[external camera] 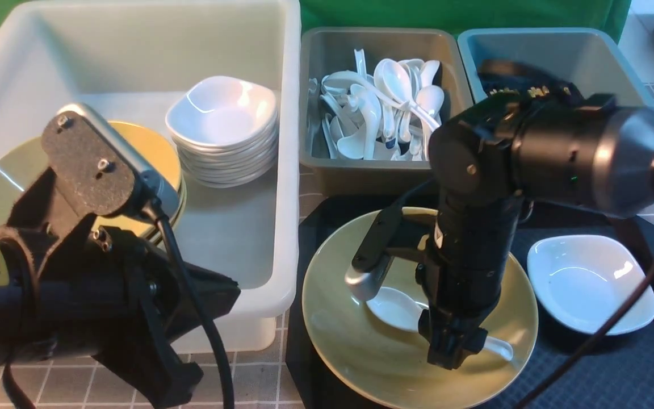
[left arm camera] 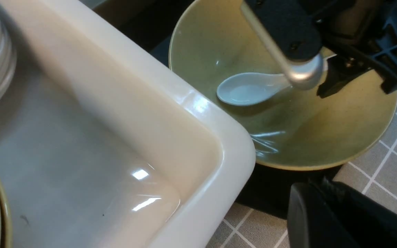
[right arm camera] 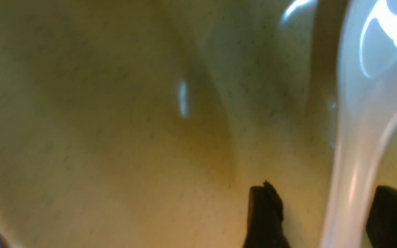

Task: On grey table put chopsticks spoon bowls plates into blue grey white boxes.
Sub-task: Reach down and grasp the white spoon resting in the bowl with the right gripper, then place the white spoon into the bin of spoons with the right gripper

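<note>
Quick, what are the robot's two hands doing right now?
Left gripper: shut, holding nothing visible.
Right gripper: open, fingers either side of the spoon handle, not gripping yet.

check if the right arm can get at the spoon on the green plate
Probably yes. The right pincer hangs low over the plate, its open jaws either side of the spoon handle, and nothing else lies in the way.
</note>
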